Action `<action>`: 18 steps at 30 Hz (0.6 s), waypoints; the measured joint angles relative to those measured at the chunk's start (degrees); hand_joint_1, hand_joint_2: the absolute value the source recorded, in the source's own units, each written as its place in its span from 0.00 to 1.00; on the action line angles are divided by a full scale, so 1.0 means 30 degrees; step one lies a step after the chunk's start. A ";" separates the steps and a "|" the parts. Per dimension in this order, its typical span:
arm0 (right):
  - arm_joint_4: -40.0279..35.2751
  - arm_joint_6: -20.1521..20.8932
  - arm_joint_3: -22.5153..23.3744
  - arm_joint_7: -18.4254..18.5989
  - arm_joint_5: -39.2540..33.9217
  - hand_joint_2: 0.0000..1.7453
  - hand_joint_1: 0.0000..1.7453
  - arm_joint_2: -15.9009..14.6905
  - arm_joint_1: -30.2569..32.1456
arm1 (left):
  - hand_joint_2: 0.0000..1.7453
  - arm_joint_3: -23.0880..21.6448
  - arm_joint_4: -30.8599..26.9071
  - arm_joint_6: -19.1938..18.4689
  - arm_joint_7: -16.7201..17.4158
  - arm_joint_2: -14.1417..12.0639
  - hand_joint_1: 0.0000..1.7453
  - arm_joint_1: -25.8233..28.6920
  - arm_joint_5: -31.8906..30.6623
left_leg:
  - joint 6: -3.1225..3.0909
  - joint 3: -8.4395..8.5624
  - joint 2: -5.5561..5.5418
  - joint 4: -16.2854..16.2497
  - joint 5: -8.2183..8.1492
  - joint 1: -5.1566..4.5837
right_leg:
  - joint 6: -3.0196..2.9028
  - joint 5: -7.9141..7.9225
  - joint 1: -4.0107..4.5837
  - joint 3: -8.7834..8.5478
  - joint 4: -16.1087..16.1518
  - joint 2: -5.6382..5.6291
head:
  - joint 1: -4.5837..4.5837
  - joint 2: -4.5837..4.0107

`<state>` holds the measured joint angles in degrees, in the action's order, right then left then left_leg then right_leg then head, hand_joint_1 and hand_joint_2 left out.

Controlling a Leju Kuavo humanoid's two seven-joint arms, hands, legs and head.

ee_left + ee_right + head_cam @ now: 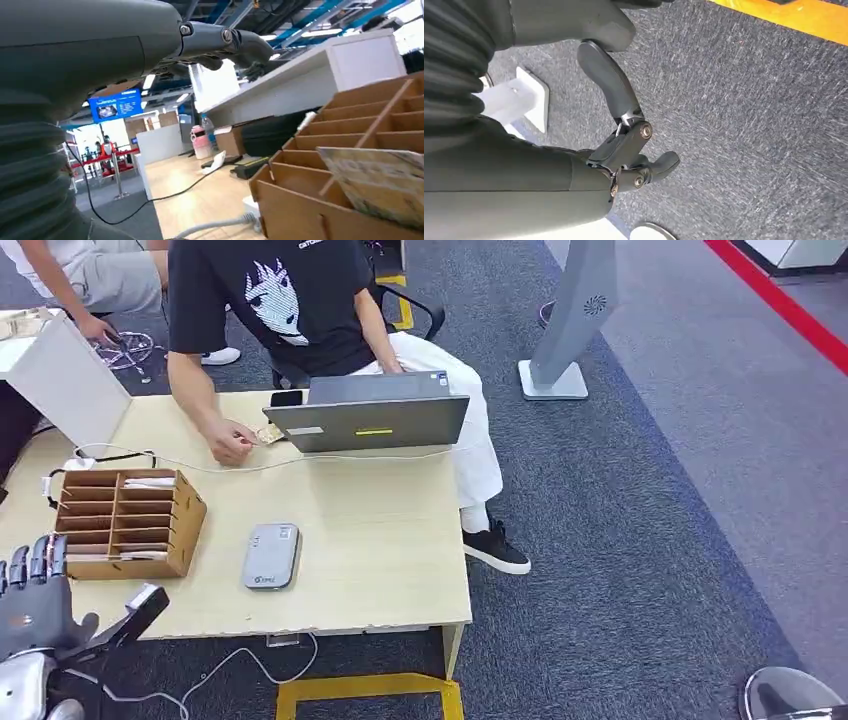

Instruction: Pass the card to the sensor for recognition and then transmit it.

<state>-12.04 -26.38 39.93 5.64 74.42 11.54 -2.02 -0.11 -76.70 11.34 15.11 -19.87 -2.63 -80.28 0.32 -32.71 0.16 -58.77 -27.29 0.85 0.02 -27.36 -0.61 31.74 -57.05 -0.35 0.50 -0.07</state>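
**Currently showing two unladen robot hands and a card lying in a wooden organiser**

Showing the left hand (35, 590) raised at the lower left of the head view, just off the near left corner of the pale table (380, 540), fingers upright and apart, holding nothing. Showing the wooden organiser (185, 515) just beyond that hand, at left of centre. Picking out, from the left wrist view, a patterned card (385, 185) lying in one compartment and sticking out over its edge, apart from the outstretched fingers (240, 42). Placing the grey sensor (270, 555) flat on the table, just right of the organiser. Showing the right hand (624, 150) hanging over dark carpet, fingers loosely bent, gripping nothing. Including, at upper centre, a seated person's hand (230, 445) resting beside a laptop (375, 420).
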 joint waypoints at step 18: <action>0.0000 -0.0044 0.0036 -0.0350 0.0699 1.00 0.00 -0.0102 -0.0080 | 1.00 0.1101 0.3525 0.7286 -0.2572 0.1420 0.00 -0.1460 -0.0911 | -0.0002 0.0005 -0.0023 -0.0003 0.0003 -0.0007 | 0.0000 0.0006 -0.0005 -0.0003 0.0004 0.0017 | -0.0001 0.0000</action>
<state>-12.04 -26.51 40.04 4.59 76.52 11.23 -2.26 3.19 -66.12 33.20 7.39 -15.61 -7.01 -83.01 0.32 -32.70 0.09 -58.78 -27.28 0.83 0.02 -27.34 -0.63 31.73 -57.04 -0.30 0.50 -0.07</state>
